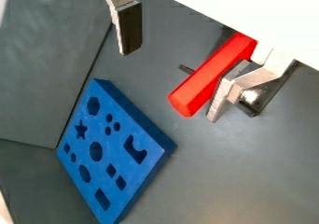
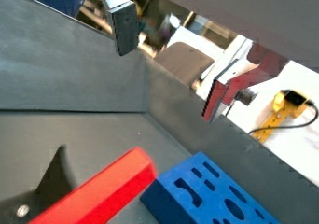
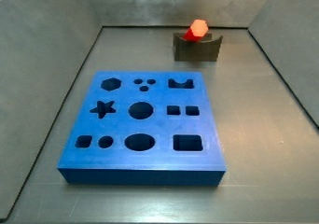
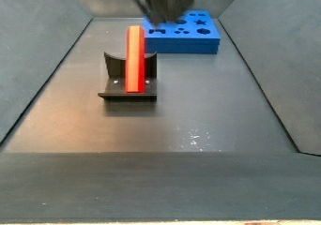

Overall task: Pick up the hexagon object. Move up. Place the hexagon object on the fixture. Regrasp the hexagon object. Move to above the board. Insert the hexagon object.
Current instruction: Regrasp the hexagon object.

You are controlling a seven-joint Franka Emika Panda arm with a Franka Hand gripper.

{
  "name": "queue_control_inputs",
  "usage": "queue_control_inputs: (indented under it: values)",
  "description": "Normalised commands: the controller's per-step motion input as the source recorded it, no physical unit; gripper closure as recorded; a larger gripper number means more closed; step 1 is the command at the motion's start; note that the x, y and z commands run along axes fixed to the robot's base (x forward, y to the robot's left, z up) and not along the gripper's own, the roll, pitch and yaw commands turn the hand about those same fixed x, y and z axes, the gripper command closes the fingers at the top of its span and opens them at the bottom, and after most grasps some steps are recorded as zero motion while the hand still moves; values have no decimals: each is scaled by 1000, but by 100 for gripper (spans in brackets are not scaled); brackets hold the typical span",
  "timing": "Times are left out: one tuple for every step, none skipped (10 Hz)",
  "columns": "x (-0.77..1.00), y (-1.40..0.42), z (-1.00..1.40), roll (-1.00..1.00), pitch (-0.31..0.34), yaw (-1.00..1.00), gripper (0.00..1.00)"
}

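You have the hexagon object (image 4: 134, 58) lying in the notch of the fixture (image 4: 127, 90), with only one end overhanging the block. In a side view its long axis runs from 6 o'clock towards 12 o'clock, pointing at the board (image 4: 183, 37) beyond it; in a side view from the far end you see only its orange end face (image 3: 197, 28) above the fixture (image 3: 197, 48).

The gripper (image 1: 181, 55) hangs above, with its jaws spread wide and nothing between them. In a wrist view one finger (image 1: 126, 27) sits well apart from the other finger (image 1: 234, 88), and the rod (image 1: 212, 75) lies below, close against the latter, not centred in the gap. Judging by that, your regrasp calls for shifting sideways until the rod's axis lies midway between the jaws.

The board (image 3: 144, 127) is untouched, its holes empty.
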Motion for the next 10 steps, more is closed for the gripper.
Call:
queue_control_inputs:
  values:
    - [-4, -1000, 417, 1000, 57, 17, 0]
    - [-31, -858, 256, 1000, 52, 16, 0]
    - [-31, -607, 130, 1000, 48, 15, 0]
    - [-26, -472, 92, 1000, 47, 15, 0]
    - [-10, -128, 35, 1000, 44, 15, 0]
    - [-9, -33, 23, 1000, 44, 16, 0]
    - [-3, -21, 11, 1000, 41, 16, 0]
    - [5, -35, 2, 1000, 39, 16, 0]
    - [5, -26, 10, 1000, 37, 17, 0]
    - [10, -20, 7, 1000, 36, 18, 0]
